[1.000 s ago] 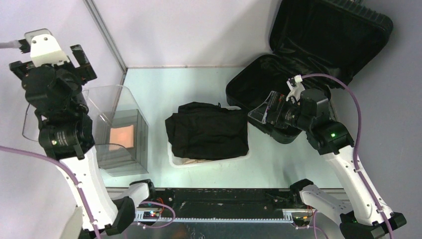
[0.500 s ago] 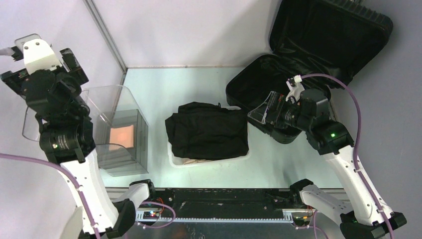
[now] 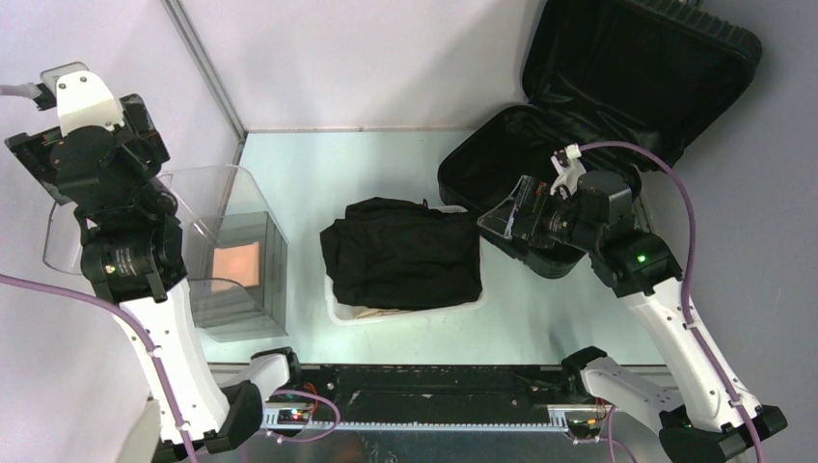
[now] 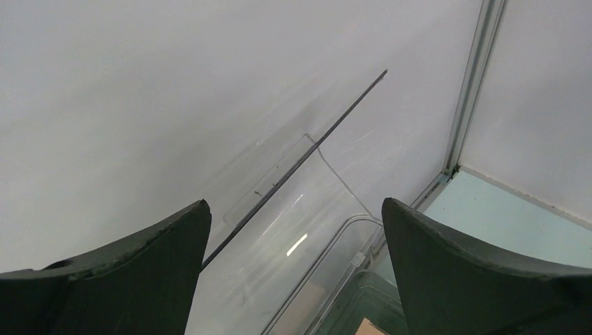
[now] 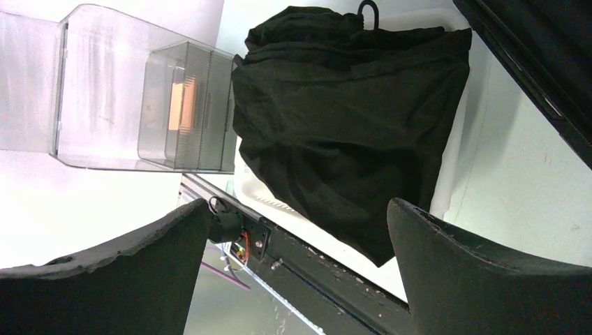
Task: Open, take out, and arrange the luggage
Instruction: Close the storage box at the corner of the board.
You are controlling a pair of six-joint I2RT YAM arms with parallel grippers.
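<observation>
the luggage (image 3: pixel 540 154) sits at the far right of the tabletop (image 3: pixel 318 174), open. its lower shell lies flat and the lid leans back against the right wall, with the black lining facing the camera. i cannot make out any contents in the dark interior of either half.

a white basket (image 3: pixel 405 311) stands at mid-tabletop, just left of the luggage's near corner. a black folded garment (image 3: pixel 400 253) is heaped on it, covering most of it and spilling over the rim. a clear plastic container (image 3: pixel 236 260) stands at the left edge, well apart from the luggage; something orange shows through its wall.

right end effector (image 5: pixel 299 202): fingers spread wide, nothing between them. in the top view it hangs over the near-left rim of the luggage's lower shell and points toward the basket. its wrist view looks across the garment and basket to the clear container, with the luggage's edge in the upper right corner.

left end effector (image 4: pixel 294 206): fingers spread wide, nothing gripped. it is raised high at the far left, above the clear container and well apart from the luggage. its wrist view faces the white wall, with the container's rim below.
</observation>
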